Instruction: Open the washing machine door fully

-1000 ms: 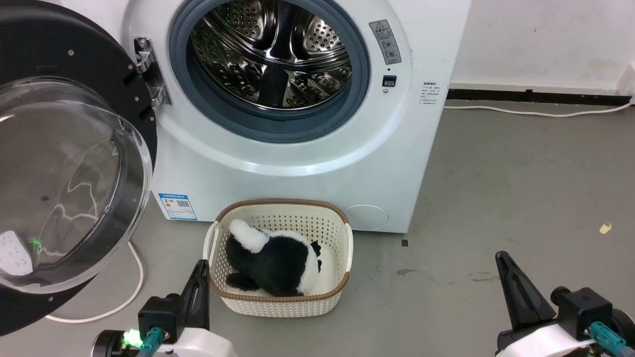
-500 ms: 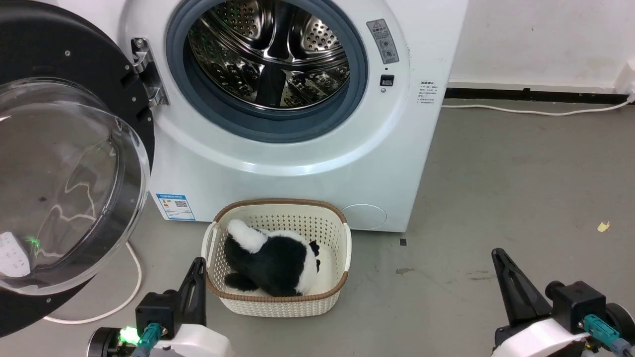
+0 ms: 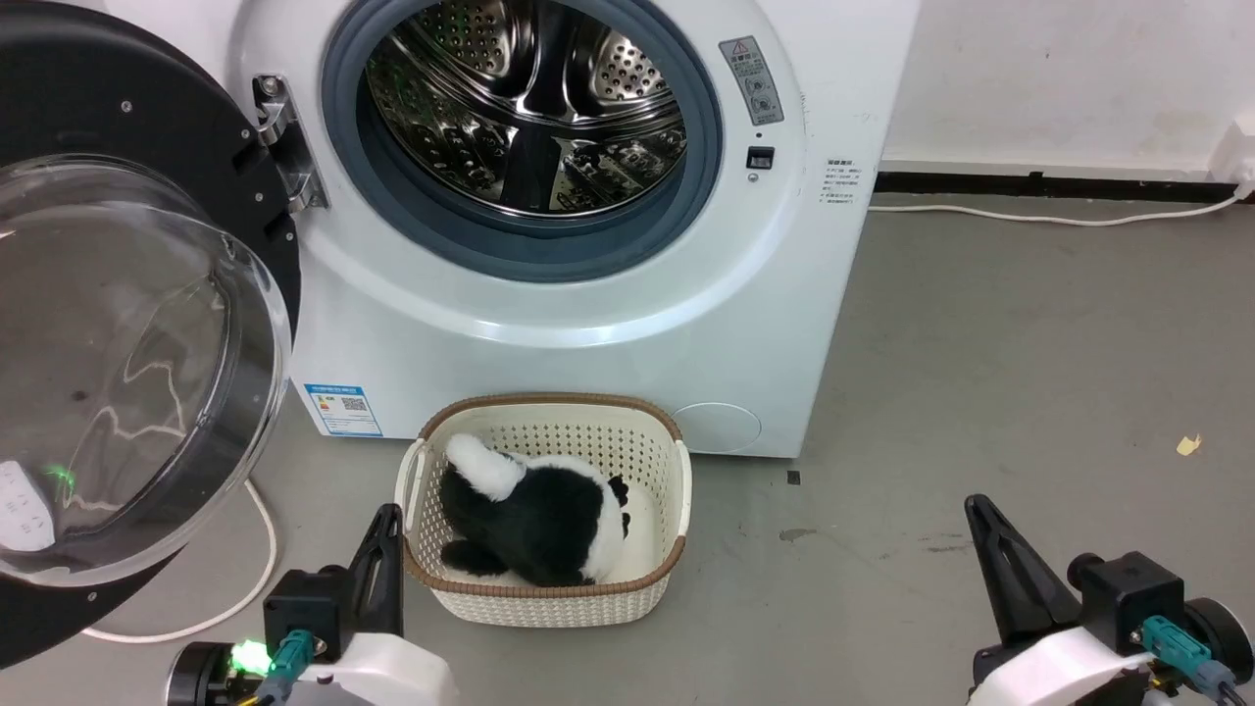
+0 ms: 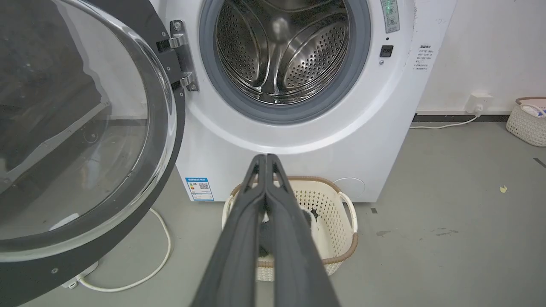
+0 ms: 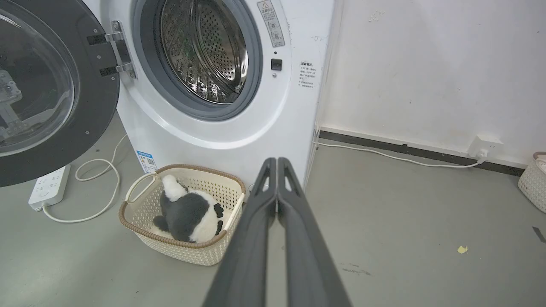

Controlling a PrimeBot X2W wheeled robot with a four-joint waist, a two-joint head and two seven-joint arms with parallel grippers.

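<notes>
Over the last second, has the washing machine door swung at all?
No. The washing machine door keeps its gap to the blue sticker; the whole view slid left, so the camera moved.

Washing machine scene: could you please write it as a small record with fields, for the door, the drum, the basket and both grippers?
door: washing machine door stands wide open at the left on its hinge; neither gripper touches it
drum: exposed; nothing seen inside the washing machine
basket: on the floor before the machine, holding a black-and-white plush toy
left gripper: shut, holds nothing
right gripper: shut, holds nothing
power strip: white, on the floor below the door
</notes>
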